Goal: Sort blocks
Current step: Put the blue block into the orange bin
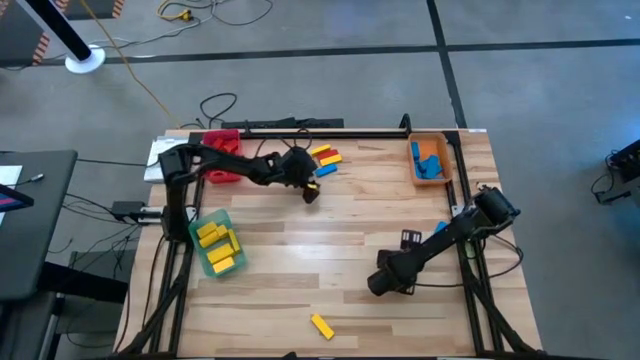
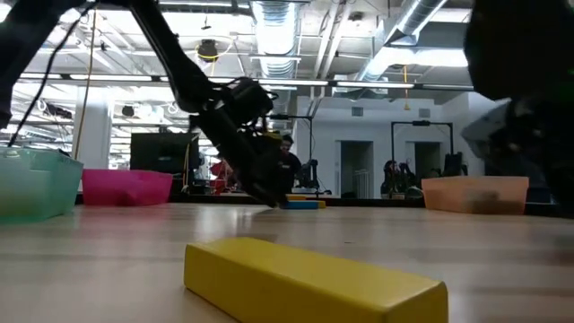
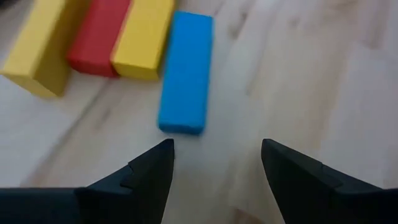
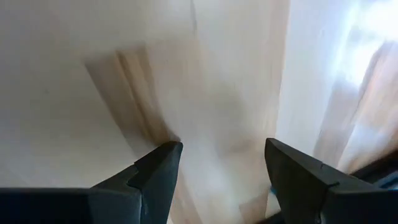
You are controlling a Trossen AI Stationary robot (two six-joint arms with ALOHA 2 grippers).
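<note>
The wooden surface (image 1: 300,260) was seen from above with both arms over it. The left arm was stretched along the far side, its gripper (image 1: 311,193) lowered just beside a small cluster of blocks (image 1: 325,158); its jaws were spread apart and held nothing, as shown in the left wrist view, where a blue block (image 3: 184,72) lay just ahead of the gripper (image 3: 216,162), touching a yellow block (image 3: 144,38) with a red block (image 3: 99,36) and another yellow one beyond. The right arm was angled toward the middle, its gripper (image 1: 385,285) low over bare wood, jaws likewise parted and empty (image 4: 222,163). A green tray (image 1: 214,243) with yellow blocks was placed at the left edge, an orange tray (image 1: 429,160) with blue blocks at the far right corner, and a red tray (image 1: 222,153) at the far left. One yellow block (image 1: 321,326) was left alone near the front edge.
</note>
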